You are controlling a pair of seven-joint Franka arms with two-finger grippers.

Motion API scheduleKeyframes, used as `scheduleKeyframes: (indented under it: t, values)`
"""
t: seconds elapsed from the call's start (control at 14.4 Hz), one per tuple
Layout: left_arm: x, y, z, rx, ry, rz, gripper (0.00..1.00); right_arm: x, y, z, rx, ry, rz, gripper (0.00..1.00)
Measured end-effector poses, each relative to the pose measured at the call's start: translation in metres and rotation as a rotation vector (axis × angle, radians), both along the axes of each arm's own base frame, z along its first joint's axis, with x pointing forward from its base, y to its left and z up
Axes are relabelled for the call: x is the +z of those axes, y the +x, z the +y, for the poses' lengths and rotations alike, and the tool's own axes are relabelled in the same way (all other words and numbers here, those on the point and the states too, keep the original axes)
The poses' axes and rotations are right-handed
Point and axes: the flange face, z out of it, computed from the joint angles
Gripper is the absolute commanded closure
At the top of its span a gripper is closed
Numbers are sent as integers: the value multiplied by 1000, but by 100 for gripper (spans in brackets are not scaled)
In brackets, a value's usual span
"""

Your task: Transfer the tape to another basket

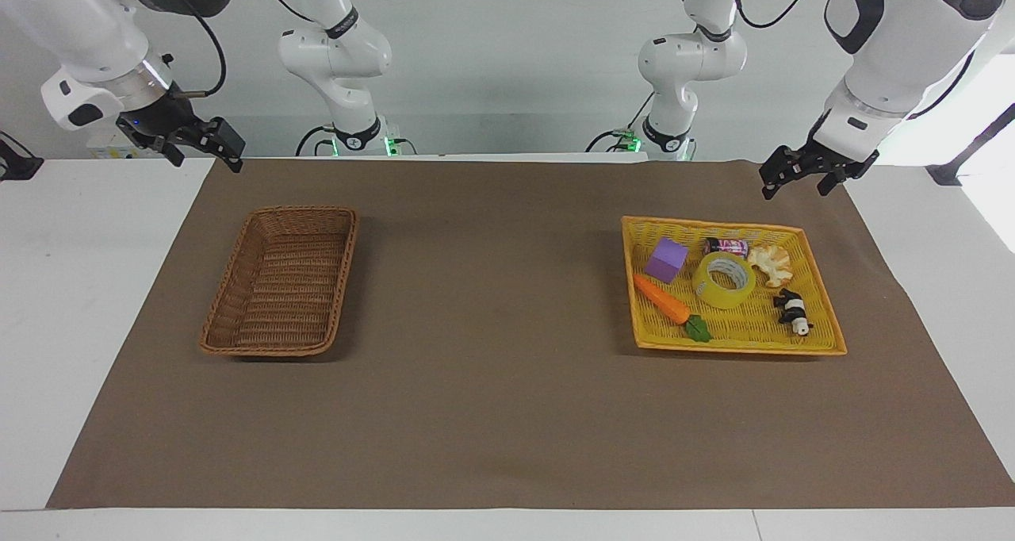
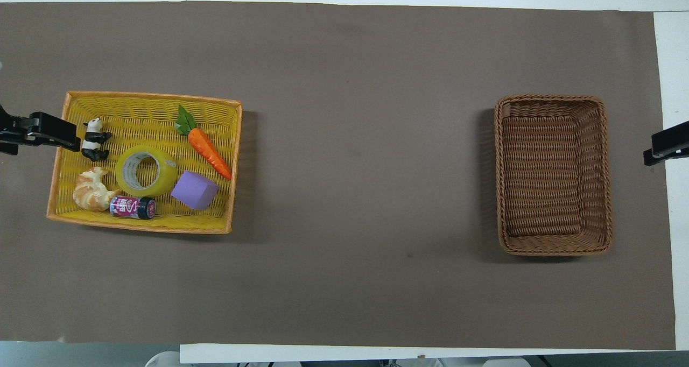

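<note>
The tape (image 1: 724,280), a yellow roll with a white core, lies flat in the yellow-orange tray (image 1: 737,349) at the left arm's end of the table; it also shows in the overhead view (image 2: 145,170). The brown wicker basket (image 1: 349,263) stands empty at the right arm's end, also in the overhead view (image 2: 552,99). My left gripper (image 1: 795,188) is open and empty in the air over the mat beside the tray's corner; the overhead view shows it (image 2: 54,135) at the tray's edge. My right gripper (image 1: 206,160) is open and empty, waiting over the mat's corner beside the basket; one tip shows in the overhead view (image 2: 654,154).
In the tray (image 2: 140,227) around the tape lie a purple cube (image 2: 195,190), a toy carrot (image 2: 207,147), a small can (image 2: 132,207), a croissant (image 2: 92,189) and a panda figure (image 2: 95,139). A brown mat (image 1: 492,382) covers the table between tray and basket.
</note>
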Motion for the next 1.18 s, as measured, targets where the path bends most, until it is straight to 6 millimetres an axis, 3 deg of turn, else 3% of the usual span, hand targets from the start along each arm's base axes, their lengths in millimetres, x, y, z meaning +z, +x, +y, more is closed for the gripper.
scheduleKeyframes:
  t: [0.28, 0.48, 0.62, 0.69, 0.9, 1.18]
  values:
    - [-76, 0, 25, 46, -2, -37, 3, 0, 0, 0, 0, 0, 0, 0]
    - [-142, -5, 27, 56, -6, -43, 3, 0, 0, 0, 0, 0, 0, 0]
    - [-176, -8, 27, 72, -10, -61, 5, 0, 0, 0, 0, 0, 0, 0]
    - [-187, -8, 28, 75, -12, -60, 5, 0, 0, 0, 0, 0, 0, 0]
    - [-200, -4, 30, 86, -15, -60, 22, 0, 0, 0, 0, 0, 0, 0]
    - [-206, -2, 39, 103, -15, -55, 22, 0, 0, 0, 0, 0, 0, 0]
